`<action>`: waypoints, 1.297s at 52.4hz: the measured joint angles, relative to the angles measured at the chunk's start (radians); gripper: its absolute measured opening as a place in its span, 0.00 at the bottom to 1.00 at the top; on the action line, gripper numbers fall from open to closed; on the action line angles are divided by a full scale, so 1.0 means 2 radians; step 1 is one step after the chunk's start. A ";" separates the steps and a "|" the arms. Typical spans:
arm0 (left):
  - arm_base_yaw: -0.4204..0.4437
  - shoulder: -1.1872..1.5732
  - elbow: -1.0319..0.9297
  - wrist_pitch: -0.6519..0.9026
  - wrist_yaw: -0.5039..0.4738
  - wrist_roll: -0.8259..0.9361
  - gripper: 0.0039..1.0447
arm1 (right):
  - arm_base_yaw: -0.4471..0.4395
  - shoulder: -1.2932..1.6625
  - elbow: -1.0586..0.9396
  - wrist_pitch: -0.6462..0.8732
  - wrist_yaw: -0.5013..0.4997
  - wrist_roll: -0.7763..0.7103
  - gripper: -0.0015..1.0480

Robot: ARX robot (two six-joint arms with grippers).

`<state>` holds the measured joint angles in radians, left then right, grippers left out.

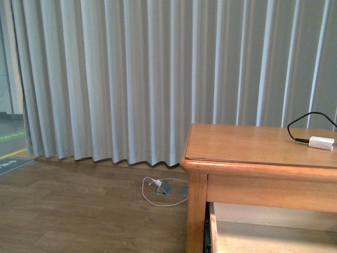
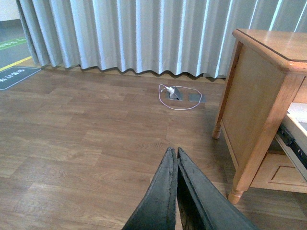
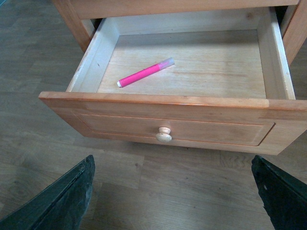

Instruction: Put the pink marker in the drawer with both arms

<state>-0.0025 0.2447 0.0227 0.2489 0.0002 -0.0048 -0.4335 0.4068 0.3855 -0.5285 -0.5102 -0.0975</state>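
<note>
One pink marker (image 3: 145, 73) in drawer (image 3: 163, 101), floor sign (image 2: 14, 76) (lettering illegible)

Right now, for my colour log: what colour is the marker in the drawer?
The marker is hot pink; best in right wrist view.

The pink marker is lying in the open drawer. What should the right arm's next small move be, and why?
Probably ease the right gripper forward to the knob and push the drawer shut. The pink marker already lies inside, and the open jaws sit just in front of the drawer front.
</note>
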 joint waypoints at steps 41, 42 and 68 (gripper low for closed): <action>0.000 -0.120 0.000 -0.124 -0.001 0.000 0.34 | 0.050 -0.077 -0.075 0.181 0.127 0.052 0.92; 0.000 -0.120 0.000 -0.124 0.000 0.000 0.39 | 0.060 -0.087 -0.076 0.196 0.137 0.056 0.92; 0.000 -0.120 0.000 -0.124 0.000 0.000 0.95 | 0.109 0.243 -0.043 0.228 0.151 -0.031 0.92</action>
<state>-0.0025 0.0044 0.0231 0.0006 0.0002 -0.0044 -0.2153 0.8936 0.2989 -0.0723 -0.2077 -0.1593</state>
